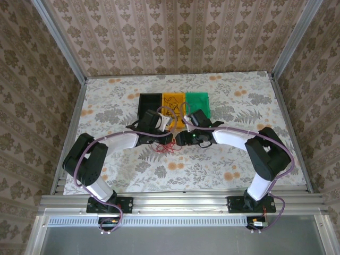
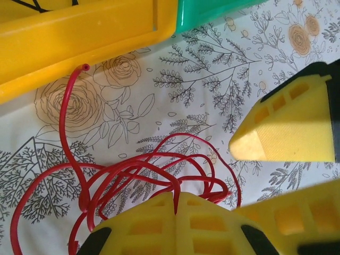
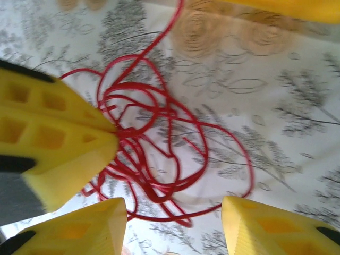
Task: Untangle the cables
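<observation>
A red cable [image 1: 166, 145] lies in a loose tangle on the flowered cloth, just in front of the trays. In the left wrist view my left gripper [image 2: 179, 197] is shut on one strand of the red cable [image 2: 143, 170], and the rest of the loops spread out ahead of it. My right gripper [image 3: 174, 204] stands open over the same red tangle [image 3: 159, 138], with its fingers apart on either side. The left gripper [image 3: 53, 143] comes in from the left there, pinching the loops. A black cable [image 1: 172, 111] lies in the yellow tray [image 1: 173, 101].
Black [image 1: 150, 102], yellow and green [image 1: 197, 101] trays stand side by side at the back of the table. The yellow tray's wall [image 2: 79, 42] is close behind the tangle. One finger of the right gripper [image 2: 287, 133] hangs near the left gripper. Both arms crowd the table's middle.
</observation>
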Robot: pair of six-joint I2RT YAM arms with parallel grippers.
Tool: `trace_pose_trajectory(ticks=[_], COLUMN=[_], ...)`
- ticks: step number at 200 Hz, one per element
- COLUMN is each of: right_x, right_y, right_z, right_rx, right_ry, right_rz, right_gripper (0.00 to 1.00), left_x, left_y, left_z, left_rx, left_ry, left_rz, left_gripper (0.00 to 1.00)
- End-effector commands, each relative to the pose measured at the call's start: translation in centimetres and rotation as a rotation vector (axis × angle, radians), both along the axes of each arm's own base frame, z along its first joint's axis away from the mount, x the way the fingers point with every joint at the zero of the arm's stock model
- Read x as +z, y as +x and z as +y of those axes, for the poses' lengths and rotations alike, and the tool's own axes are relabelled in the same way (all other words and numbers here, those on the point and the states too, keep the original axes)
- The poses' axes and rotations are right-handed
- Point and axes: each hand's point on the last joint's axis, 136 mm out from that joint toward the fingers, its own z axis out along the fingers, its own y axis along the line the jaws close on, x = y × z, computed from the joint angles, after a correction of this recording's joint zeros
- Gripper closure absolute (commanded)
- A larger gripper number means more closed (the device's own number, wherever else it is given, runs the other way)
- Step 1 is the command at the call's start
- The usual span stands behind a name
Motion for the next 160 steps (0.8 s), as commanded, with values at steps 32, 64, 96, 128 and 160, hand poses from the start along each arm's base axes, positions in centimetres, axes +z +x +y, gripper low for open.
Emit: trace_pose_trajectory(ticks=[32, 64, 96, 128, 160], right_x=[-2.2, -3.8, -4.1, -5.0, -5.7], right_y=[-0.3, 0.9, 0.6, -1.2, -2.5], right_z=[2.1, 0.5, -3.1, -7.5, -11.2], right_rx=[0.099, 0.009, -0.086, -0.164, -0.264], right_ry=[0.003, -0.084, -0.164, -0.243, -0.273], right_rz=[0.029, 0.019, 0.027, 0.082, 0.136], right_gripper=[0.51, 0.96, 1.00, 1.00, 1.00], left_x=[-0.7, -0.7, 2.2, 7.0, 11.8], left_y=[-0.1, -0.1, 0.9, 1.6, 2.4], left_z=[0.2, 0.7, 3.0, 6.2, 9.2], left_rx=[0.009, 0.025, 0.150, 0.267, 0.330], left_ry=[-0.046, -0.042, -0.118, -0.277, -0.369], left_rz=[0.055, 0.053, -0.023, -0.124, -0.233], left_gripper=[1.00, 1.00, 1.00, 1.00, 1.00])
